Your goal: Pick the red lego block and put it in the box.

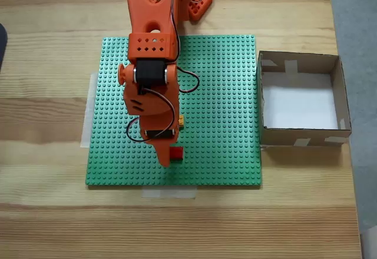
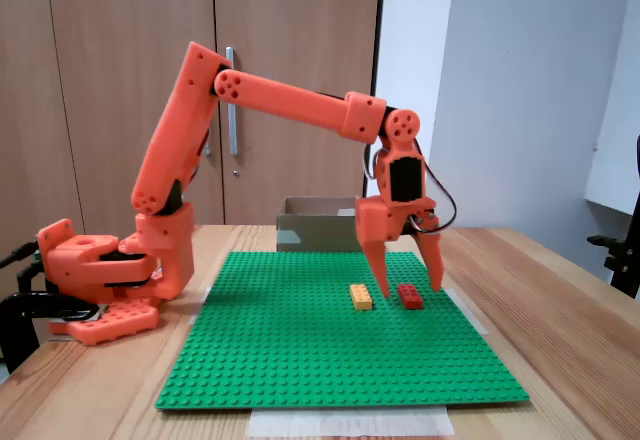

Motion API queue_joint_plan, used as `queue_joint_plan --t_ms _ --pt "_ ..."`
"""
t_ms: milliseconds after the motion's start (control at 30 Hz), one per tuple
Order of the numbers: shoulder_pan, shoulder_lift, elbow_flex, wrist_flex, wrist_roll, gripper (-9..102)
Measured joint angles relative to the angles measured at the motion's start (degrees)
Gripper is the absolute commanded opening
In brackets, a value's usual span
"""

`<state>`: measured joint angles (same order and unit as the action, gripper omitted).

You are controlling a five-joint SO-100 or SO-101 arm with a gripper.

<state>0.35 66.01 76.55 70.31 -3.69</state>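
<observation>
I read the scene from the wooden table [image 1: 47,35] downward. On it lies the green baseplate [image 1: 224,94], taped at its edges, and just beside the plate's right edge in a fixed view from above stands the box [image 1: 343,94]. Its white floor is bare, so I judge that no delivery has been made.

The orange arm [image 2: 290,98] reaches from its base out over the plate. In a fixed view from the side, the gripper [image 2: 411,286] points down with its jaws spread, one fingertip on each side of the red lego block [image 2: 409,296]. I cannot confirm contact between fingers and block; the tips appear to be at or just above plate level.

The red lego block sits on the baseplate, near the plate's edge farthest from the arm's base. The orange-yellow brick [image 2: 360,297] lies just beside it, outside the jaws.

Status, as I judge it: approach is nearly complete. Remaining steps: finish the approach, close on the block, lift, carry to the box, release.
</observation>
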Motion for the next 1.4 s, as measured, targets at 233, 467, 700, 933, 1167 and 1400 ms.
queue_joint_plan --t_ms 233,467,700,933,1167,1400 --pt "-0.7 -3.1 -1.9 -0.4 0.5 30" --pt "-1.7 -4.0 -3.0 -0.4 3.1 29" --pt "-2.3 -4.4 -3.1 -0.7 4.1 18" --pt "-1.9 -4.4 -3.1 -0.7 4.0 13" --pt "-2.0 -4.4 -3.6 -0.6 3.6 7" --pt "-2.1 -4.5 -3.7 1.3 2.9 5"
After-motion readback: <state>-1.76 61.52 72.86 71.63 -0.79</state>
